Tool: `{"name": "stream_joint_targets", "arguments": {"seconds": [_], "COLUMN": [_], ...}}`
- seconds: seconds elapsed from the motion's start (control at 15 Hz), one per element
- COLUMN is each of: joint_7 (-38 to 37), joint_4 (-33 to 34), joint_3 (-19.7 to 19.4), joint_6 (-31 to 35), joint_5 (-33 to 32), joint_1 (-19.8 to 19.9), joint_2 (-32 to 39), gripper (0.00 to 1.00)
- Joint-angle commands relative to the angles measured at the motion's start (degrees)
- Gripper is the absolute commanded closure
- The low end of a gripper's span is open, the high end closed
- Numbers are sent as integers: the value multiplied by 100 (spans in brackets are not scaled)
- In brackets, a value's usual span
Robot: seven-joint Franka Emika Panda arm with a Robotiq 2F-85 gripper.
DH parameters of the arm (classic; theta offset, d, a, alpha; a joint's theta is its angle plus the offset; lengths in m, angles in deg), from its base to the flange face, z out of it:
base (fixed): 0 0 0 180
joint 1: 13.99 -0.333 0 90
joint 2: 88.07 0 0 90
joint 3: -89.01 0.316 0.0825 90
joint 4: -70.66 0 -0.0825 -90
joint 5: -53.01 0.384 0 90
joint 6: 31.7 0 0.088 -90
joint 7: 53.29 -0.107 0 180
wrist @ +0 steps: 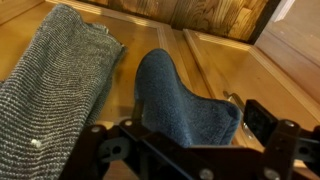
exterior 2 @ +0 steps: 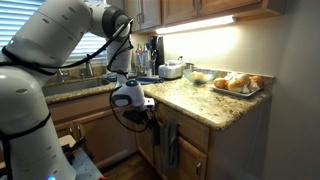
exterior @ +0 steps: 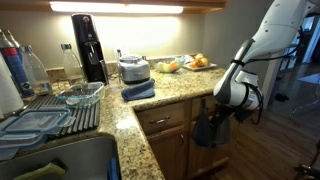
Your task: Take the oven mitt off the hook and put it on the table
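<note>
step: reach and grasp; the oven mitt (wrist: pixel 178 98) is not yet lifted and nothing is on the table (exterior: pixel 172 97) from this task.
mitt location: hangs flat on the wooden cabinet door (wrist: pixel 235 70) below the table's front edge, near the corner where the arm stands. It is off the table top.
neighbour: a longer grey cloth (wrist: pixel 52 90) hangs just beside the mitt, touching or nearly so along one side.
hook: hidden, can't see how the mitt is hung.
gripper: the gripper (wrist: pixel 182 140) is low in front of the cabinets in both exterior views (exterior: pixel 236 97) (exterior 2: pixel 131 100) and faces the door.
jaws: spread wide with the mitt's near end between them. Judged not clamped and holding nothing.
next move: shut the jaws on the mitt alone, lift or pull it clear of the hook, raise it above the front edge, then release over bare granite.
watch: keep the grey cloth out of the pinch. Soft fabric may slip or snag on the hook.
drop spot: there is free granite by the front edge, away from the folded blue towel (exterior: pixel 138 90).
</note>
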Motion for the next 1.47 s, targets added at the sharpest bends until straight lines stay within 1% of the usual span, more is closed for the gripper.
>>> {"name": "stream_joint_targets", "arguments": {"seconds": [0.0, 0.27, 0.53, 0.67, 0.73, 0.8, 1.0, 1.2, 1.27, 1.4], "joint_7": [-156, -191, -300, -346, -364, -385, -466, -580, -622, -695], "joint_4": [287, 688, 971, 1079, 1111, 1119, 1134, 1106, 1103, 1038], "joint_3": [-274, -501, -402, -402, -384, -370, -321, -292, -296, -260], "joint_6": [13, -6, -8, -9, -9, -9, -9, -10, -10, -10], "joint_5": [-672, -1201, -1524, -1630, -1682, -1737, -1899, -2070, -2121, -2226], "joint_1": [46, 56, 181, 169, 185, 207, 290, 351, 360, 424], "joint_2": [297, 620, 898, 998, 1035, 1053, 1057, 1022, 1014, 993], "gripper": [0, 0, 0, 0, 9, 26, 47, 66, 74, 85]}}
